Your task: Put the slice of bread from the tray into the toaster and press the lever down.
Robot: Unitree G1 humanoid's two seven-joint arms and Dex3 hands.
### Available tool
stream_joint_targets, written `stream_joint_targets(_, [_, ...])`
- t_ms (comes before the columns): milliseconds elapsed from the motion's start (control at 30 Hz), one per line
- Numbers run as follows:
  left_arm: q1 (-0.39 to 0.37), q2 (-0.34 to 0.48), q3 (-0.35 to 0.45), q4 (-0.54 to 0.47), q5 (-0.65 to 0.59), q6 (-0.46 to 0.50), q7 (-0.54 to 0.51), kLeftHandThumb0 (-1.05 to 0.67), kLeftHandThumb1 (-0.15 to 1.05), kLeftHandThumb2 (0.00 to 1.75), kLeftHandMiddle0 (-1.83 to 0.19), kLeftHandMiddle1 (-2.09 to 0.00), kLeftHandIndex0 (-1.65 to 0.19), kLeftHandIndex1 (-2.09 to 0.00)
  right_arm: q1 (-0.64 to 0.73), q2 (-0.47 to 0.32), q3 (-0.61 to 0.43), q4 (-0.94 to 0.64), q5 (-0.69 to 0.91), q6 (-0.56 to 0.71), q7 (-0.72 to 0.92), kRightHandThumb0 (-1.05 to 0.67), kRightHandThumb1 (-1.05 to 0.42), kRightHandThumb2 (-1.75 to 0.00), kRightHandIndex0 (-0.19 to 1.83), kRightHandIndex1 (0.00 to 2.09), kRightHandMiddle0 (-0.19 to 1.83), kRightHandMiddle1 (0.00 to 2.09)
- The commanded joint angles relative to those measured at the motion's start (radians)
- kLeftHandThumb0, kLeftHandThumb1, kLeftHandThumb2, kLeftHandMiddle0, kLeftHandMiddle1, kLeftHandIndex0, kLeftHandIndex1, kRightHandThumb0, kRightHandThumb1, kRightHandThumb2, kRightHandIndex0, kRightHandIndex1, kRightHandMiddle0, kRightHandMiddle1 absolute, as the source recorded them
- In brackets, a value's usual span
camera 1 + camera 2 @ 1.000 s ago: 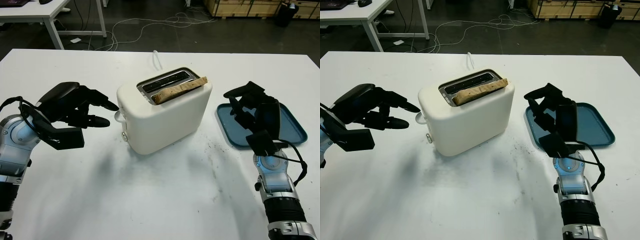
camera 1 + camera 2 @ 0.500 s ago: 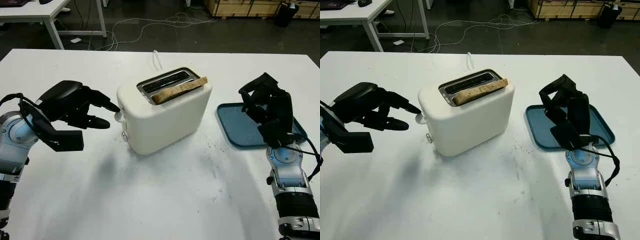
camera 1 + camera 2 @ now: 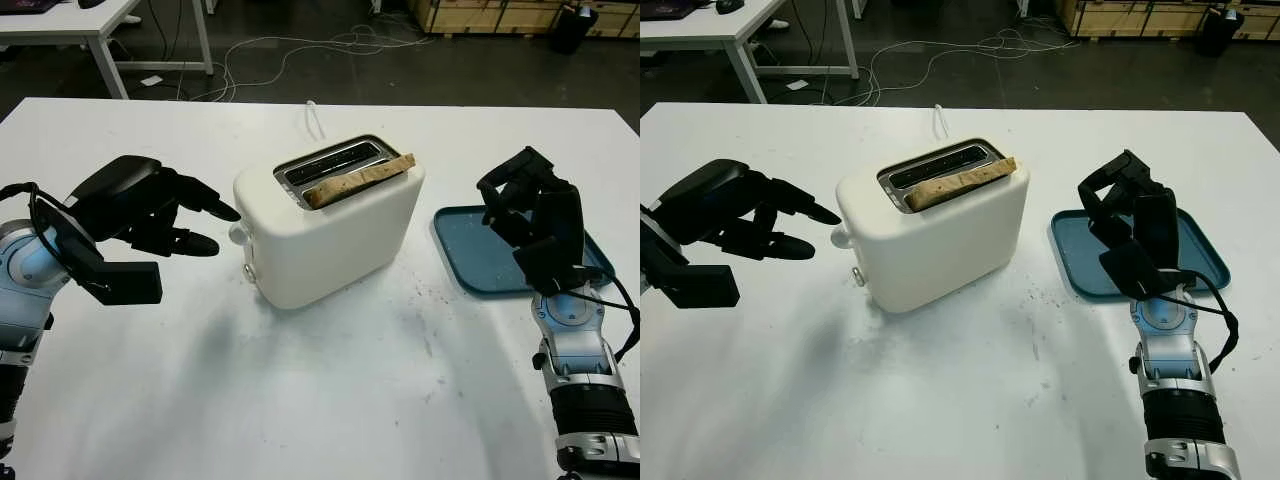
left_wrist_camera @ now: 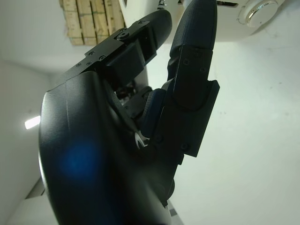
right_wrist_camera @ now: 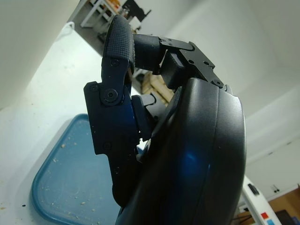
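The white toaster [image 3: 335,235] stands mid-table with the slice of bread [image 3: 360,180] sticking up out of its near slot, tilted slightly. A white lever knob [image 3: 239,233] juts from the toaster's left end. My left hand [image 3: 222,228] hovers open just left of that end, its upper fingertip pointing close above the knob; I cannot tell whether they touch. My right hand [image 3: 497,200] is raised over the blue tray [image 3: 470,265], closed and holding nothing. The tray holds only crumbs.
A white cable [image 3: 314,118] runs from behind the toaster to the table's far edge. Crumbs are scattered on the table [image 3: 330,390] between toaster and tray. Beyond the far edge are floor cables and another desk [image 3: 90,25].
My right hand shifted slightly right above the tray, then held still. The left arm shifted slightly left; its fingertips stay near the knob. Bread and toaster have not moved.
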Motion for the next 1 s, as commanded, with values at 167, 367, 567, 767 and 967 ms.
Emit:
stream_joint_targets(167, [0.011,0.006,-0.003,0.000,-0.009,-0.006,-0.017,-0.78,0.92,0.16,-1.19,-1.39,-1.03,0.00,-0.004,-0.002,0.004,0.006,0.000,-0.011,-0.002,-0.63,-0.92,-0.37,0.80,1.75,0.59,1.71])
stream_joint_targets(367, [0.008,-0.003,-0.019,0.019,-0.018,-0.009,-0.030,-0.77,0.92,0.14,-1.20,-1.38,-1.04,-0.01,-0.003,-0.003,0.004,0.001,0.002,-0.003,-0.001,-0.64,-0.92,-0.38,0.80,1.75,0.58,1.72])
stream_joint_targets(567, [0.002,-0.001,-0.045,0.027,-0.019,0.000,-0.056,-0.75,0.92,0.10,-1.21,-1.37,-1.04,0.00,-0.004,-0.004,0.006,0.002,-0.003,-0.009,-0.004,-0.62,-0.92,-0.38,0.80,1.75,0.56,1.74])
stream_joint_targets(767, [0.002,-0.005,-0.054,0.030,-0.025,0.015,-0.073,-0.75,0.92,0.09,-1.24,-1.28,-1.04,0.00,-0.005,-0.002,0.003,0.007,0.003,-0.013,-0.005,-0.61,-0.92,-0.37,0.80,1.75,0.58,1.72])
stream_joint_targets(967, [0.001,-0.008,-0.055,0.044,-0.034,0.011,-0.078,-0.76,0.92,0.08,-1.26,-1.22,-1.05,-0.01,-0.001,-0.002,0.003,0.000,0.002,-0.012,-0.007,-0.62,-0.92,-0.37,0.80,1.75,0.58,1.72])
